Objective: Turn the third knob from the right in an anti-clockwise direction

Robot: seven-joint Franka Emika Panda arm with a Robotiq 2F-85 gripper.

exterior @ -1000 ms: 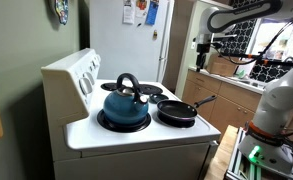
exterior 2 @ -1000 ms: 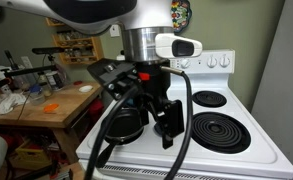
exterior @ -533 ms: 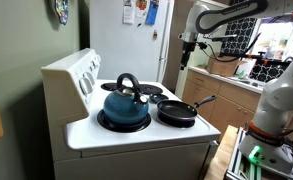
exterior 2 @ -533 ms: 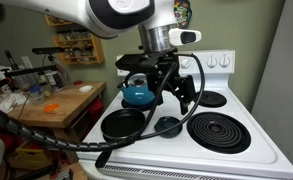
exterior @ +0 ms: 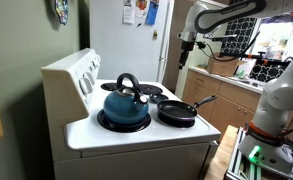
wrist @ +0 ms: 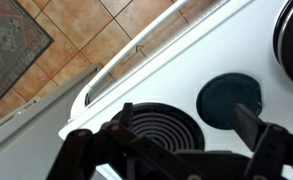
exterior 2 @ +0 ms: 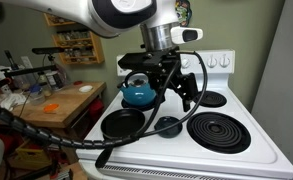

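The white stove (exterior: pixel 136 135) has a row of knobs on its back panel, seen side-on in an exterior view (exterior: pixel 87 73). In an exterior view two knobs (exterior 2: pixel 220 62) show at the panel's right; another shows just right of my arm. My gripper (exterior 2: pixel 179 92) hangs open and empty above the stovetop, in front of the panel and apart from the knobs. In the wrist view the gripper (wrist: pixel 171 140) is open, with its fingers spread over a coil burner (wrist: pixel 156 122). No knob shows in the wrist view.
A blue kettle (exterior: pixel 124 103) (exterior 2: pixel 138 94) sits on a back burner. A black pan (exterior: pixel 178 110) (exterior 2: pixel 121 124) sits on a front burner. A small dark disc (wrist: pixel 230 97) lies next to the coil. A wooden worktable (exterior 2: pixel 41 105) stands beside the stove.
One second ago my gripper hung near one exterior camera, hiding the kettle from it. It has since moved back toward the panel. It has barely moved in the last half second.
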